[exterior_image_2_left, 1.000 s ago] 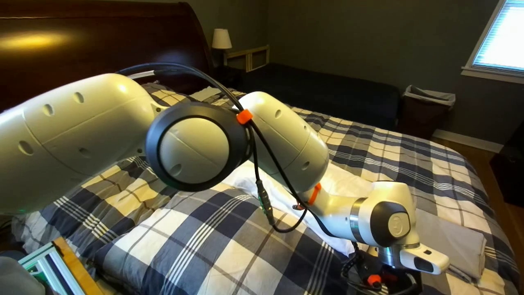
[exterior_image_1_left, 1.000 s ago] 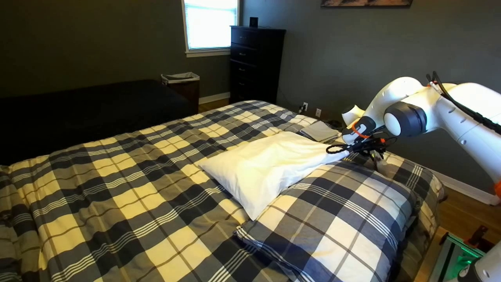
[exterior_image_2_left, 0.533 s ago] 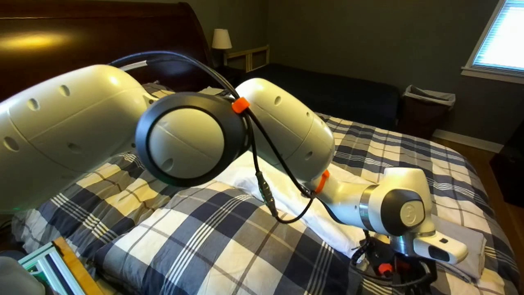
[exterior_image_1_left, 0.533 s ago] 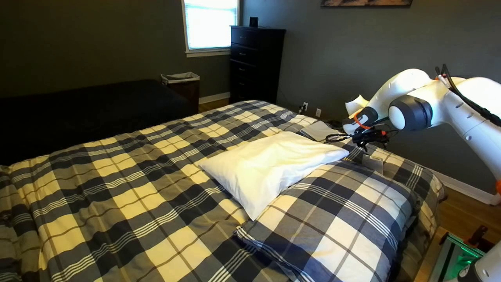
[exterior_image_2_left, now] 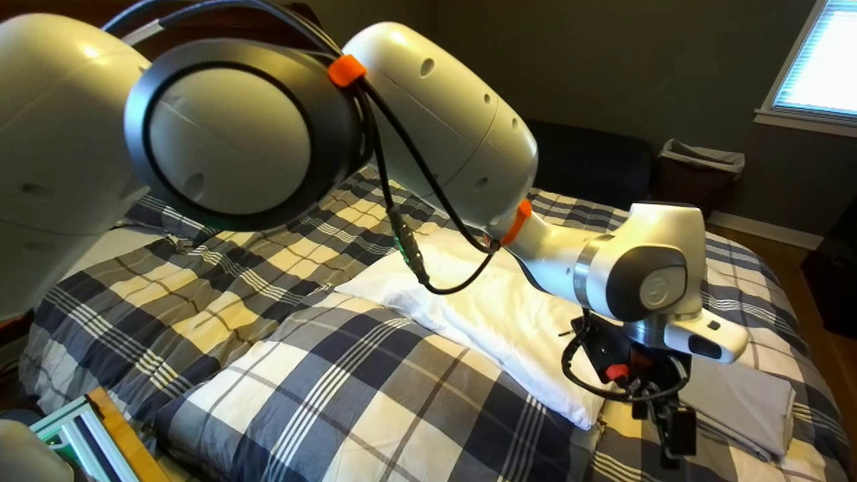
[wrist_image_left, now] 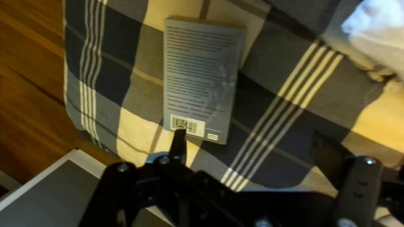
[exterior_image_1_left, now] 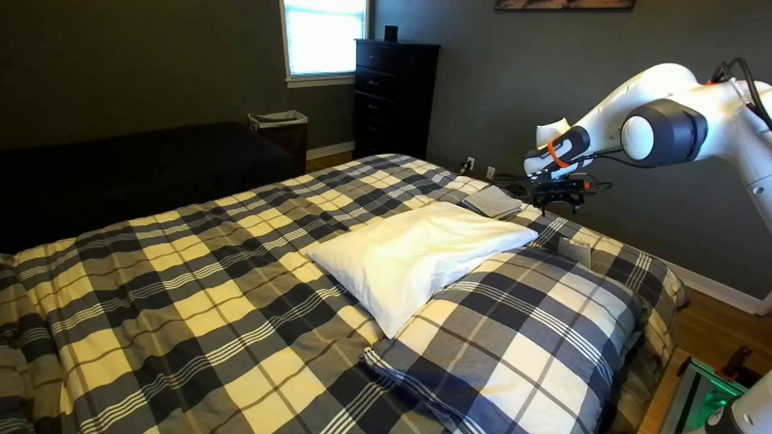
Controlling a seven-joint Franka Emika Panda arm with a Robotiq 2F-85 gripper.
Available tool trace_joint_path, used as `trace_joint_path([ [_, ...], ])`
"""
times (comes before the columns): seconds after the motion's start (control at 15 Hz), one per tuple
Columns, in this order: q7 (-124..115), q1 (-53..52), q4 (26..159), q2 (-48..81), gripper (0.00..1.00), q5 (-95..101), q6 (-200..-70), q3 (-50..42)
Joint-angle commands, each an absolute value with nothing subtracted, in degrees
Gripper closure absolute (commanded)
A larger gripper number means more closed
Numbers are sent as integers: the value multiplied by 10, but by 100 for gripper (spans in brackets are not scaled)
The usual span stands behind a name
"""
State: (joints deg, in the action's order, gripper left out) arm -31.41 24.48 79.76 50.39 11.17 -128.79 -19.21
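My gripper (wrist_image_left: 249, 134) hangs above the bed with its black fingers spread wide and nothing between them. Below it in the wrist view, a grey book (wrist_image_left: 202, 75) with printed text and a barcode lies on the plaid bedcover; one fingertip overlaps its barcode end in the picture. In an exterior view the book (exterior_image_1_left: 575, 252) rests beside the plaid pillow (exterior_image_1_left: 512, 337), lower than the gripper (exterior_image_1_left: 559, 211) and apart from it. A white pillow (exterior_image_1_left: 422, 253) lies close by, its corner (wrist_image_left: 375, 31) showing in the wrist view. The gripper (exterior_image_2_left: 663, 435) also appears in an exterior view, where I cannot make out the book.
Grey folded cloth (exterior_image_2_left: 743, 402) lies on the bed near the gripper. Past the bed's edge is wooden floor (wrist_image_left: 28, 94). A dark dresser (exterior_image_1_left: 395, 96) and a lined hamper (exterior_image_1_left: 278, 135) stand farther back.
My gripper has opened and risen away from the bed, the arm lifting with it. The book, blurred at the fingers a second ago, now stays behind beside the plaid pillow.
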Motion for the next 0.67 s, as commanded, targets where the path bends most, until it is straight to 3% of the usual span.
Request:
trace_joint_path([
  [0.0, -251, 250, 910, 422, 0, 79, -1345, -135],
  [0.6, -103, 191, 977, 378, 0, -37, -1357, -77],
])
